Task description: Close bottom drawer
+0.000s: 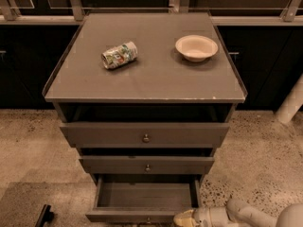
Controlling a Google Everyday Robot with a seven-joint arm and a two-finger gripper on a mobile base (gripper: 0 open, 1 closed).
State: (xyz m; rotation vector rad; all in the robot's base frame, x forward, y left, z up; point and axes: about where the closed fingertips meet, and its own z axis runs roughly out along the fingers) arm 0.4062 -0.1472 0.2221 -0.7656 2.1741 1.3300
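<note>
Drawer point(144, 196), lowest of three, pulled well out at the near foot of the bench point(156, 82). End effector point(183, 218) low at near right, just beside the front's right end; shut. On top: crushed can point(119, 55) left, bowl point(196, 47) right, well apart.

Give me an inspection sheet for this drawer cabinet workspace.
Surface: grey cabinet top, flat.
Job's things: bottom drawer pulled well out, nothing seen inside; middle drawer and top drawer sit further in.
Clutter: can lying on its side, left; white bowl upright, right; the two apart.
Grippers: gripper low, at the bottom drawer's right front corner; contact cannot be told.
Cables: nothing seen.
Surroundings: speckled floor; white post at right.
</note>
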